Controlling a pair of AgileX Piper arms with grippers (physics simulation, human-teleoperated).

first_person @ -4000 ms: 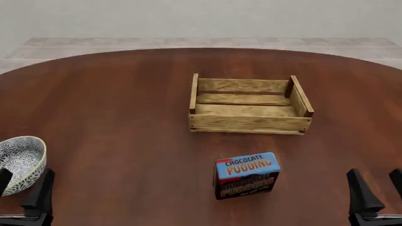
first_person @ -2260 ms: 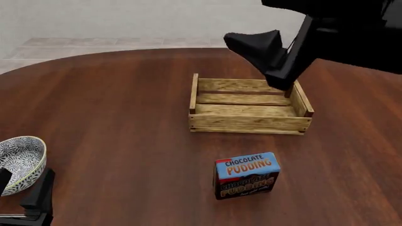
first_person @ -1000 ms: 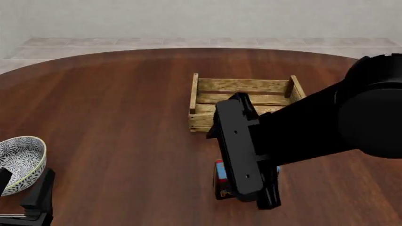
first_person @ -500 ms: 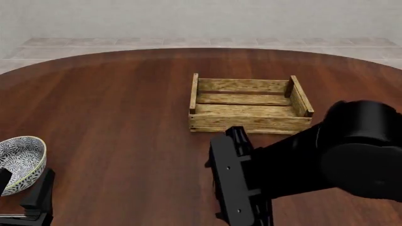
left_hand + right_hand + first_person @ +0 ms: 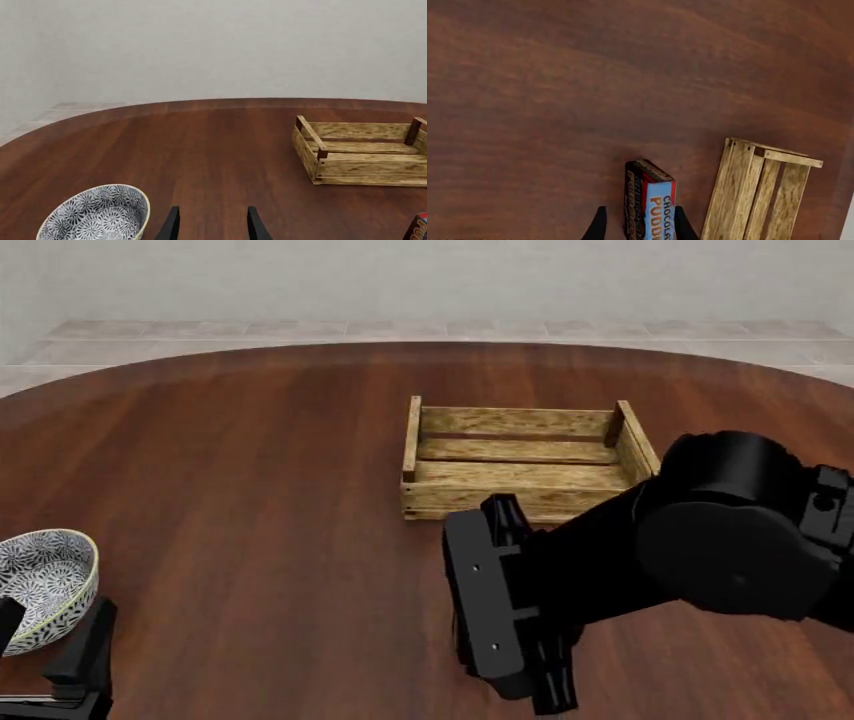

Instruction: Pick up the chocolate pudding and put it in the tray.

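Note:
The chocolate pudding (image 5: 650, 205) stands on the table between the fingers of my right gripper (image 5: 640, 227). Its blue top faces the right wrist camera. The fingers stand wide, one close to the carton's blue side and the other with a gap to its dark side. In the front view the right gripper (image 5: 550, 695) points down and hides the carton. A sliver of the pudding (image 5: 419, 227) shows in the left wrist view. The tray (image 5: 534, 502), a light slatted wooden crate, sits just beyond the right arm and holds nothing. My left gripper (image 5: 60, 660) rests open at the near left.
A white patterned bowl (image 5: 40, 585) stands by the left gripper at the table's near left edge. The bulky right arm (image 5: 721, 540) crosses the near right of the table and overlaps the tray's front right corner in the front view.
The right arm swung from above the tray down over the pudding. Over the last half second its gripper rose slightly in the front view. Left arm, bowl and tray have not moved.

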